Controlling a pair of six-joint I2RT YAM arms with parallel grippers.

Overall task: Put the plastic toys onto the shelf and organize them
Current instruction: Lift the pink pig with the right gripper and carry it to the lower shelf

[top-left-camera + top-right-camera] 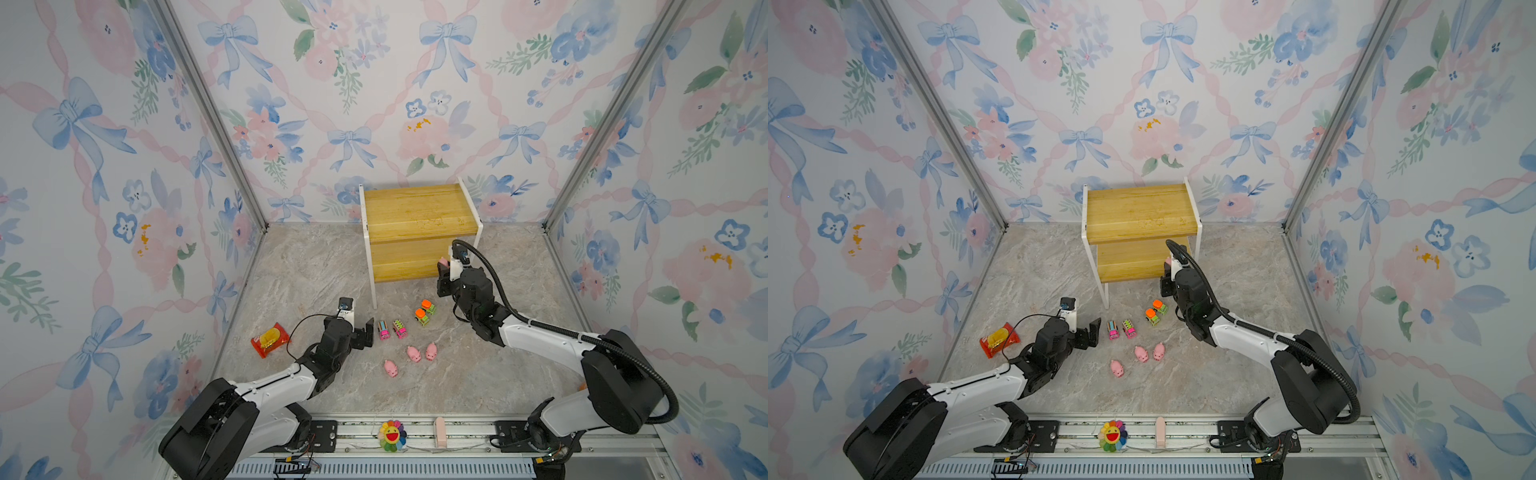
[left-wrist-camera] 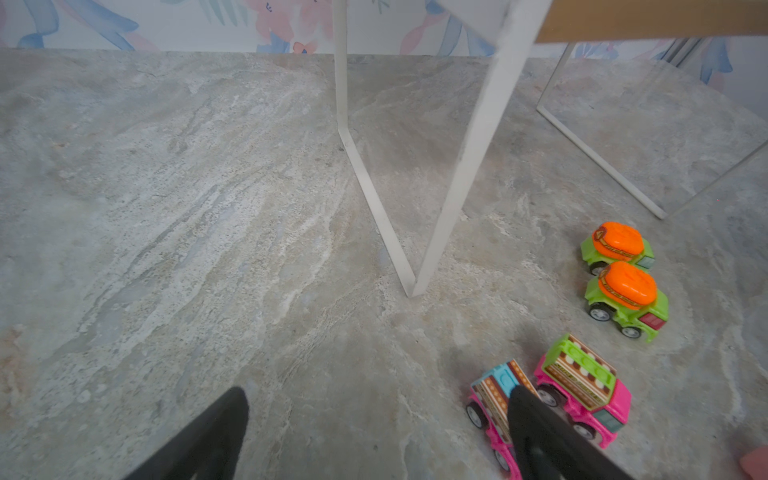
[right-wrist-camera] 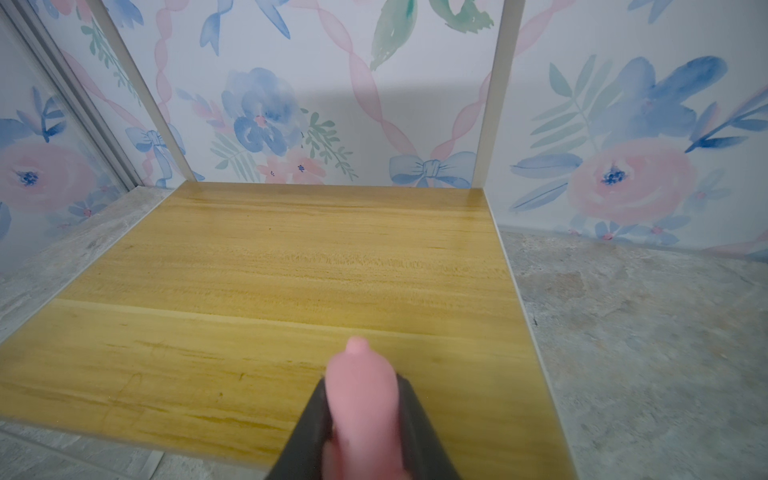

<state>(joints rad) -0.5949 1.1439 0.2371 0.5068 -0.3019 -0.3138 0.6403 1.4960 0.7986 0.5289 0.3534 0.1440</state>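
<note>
The shelf [image 1: 419,208] [image 1: 1138,212] stands at the back of the floor. My right gripper [image 1: 444,268] [image 3: 361,382] is shut on a pink pig [image 3: 359,395] [image 1: 443,261], held just above the front of the lower board [image 3: 291,291]. Three more pigs [image 1: 413,353] lie on the floor, with two pink trucks [image 1: 383,329] [image 2: 582,382] and two green trucks [image 1: 423,316] [image 2: 623,299] beyond them. My left gripper [image 1: 363,332] [image 2: 378,397] is open and empty, low over the floor, one fingertip [image 2: 523,411] in front of a pink truck [image 2: 494,399].
A red snack packet [image 1: 270,339] lies left of my left arm. A rainbow flower [image 1: 392,435] and a small pink block [image 1: 439,432] sit on the front rail. The shelf's white leg [image 2: 457,166] stands ahead of my left gripper. Patterned walls enclose three sides.
</note>
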